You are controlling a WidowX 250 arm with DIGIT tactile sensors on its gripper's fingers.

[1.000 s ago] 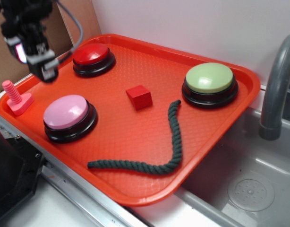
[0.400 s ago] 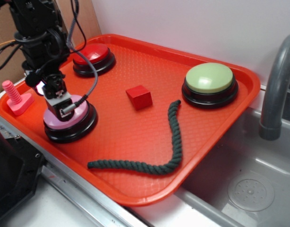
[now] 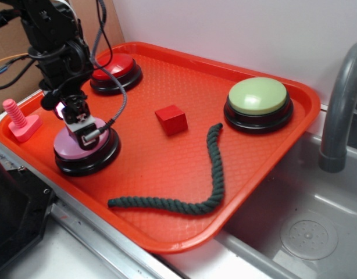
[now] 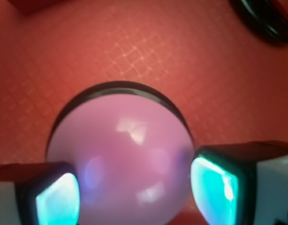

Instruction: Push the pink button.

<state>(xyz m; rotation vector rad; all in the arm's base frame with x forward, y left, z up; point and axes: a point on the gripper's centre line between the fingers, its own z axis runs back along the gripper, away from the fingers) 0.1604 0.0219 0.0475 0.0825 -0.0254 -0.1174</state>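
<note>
You have an orange tray point(image 3: 266, 145) on the bench beside a grey sink point(image 3: 306, 232), with the faucet neck point(image 3: 341, 110) at the right edge. The black arm point(image 3: 53, 46) comes down at the tray's near-left corner, claw point(image 3: 81, 129) planted over the pink button point(image 3: 71, 150). From the wrist view, the pink button point(image 4: 120, 154) fills the gap between the two fingers point(image 4: 55, 197), which stand apart at either side of the dome: claw open, gripping nothing. Whether the tips press the dome, you cannot tell. A pale green button point(image 3: 258, 103) sits at the far right, and a red button point(image 3: 115, 71) is at the far left. A dark green rope point(image 3: 196, 186) curves across the near middle, clear of the small red cube point(image 3: 171, 119) at centre. A pink threaded bolt point(image 3: 19, 121) stands just inside the tray's left rim.
</note>
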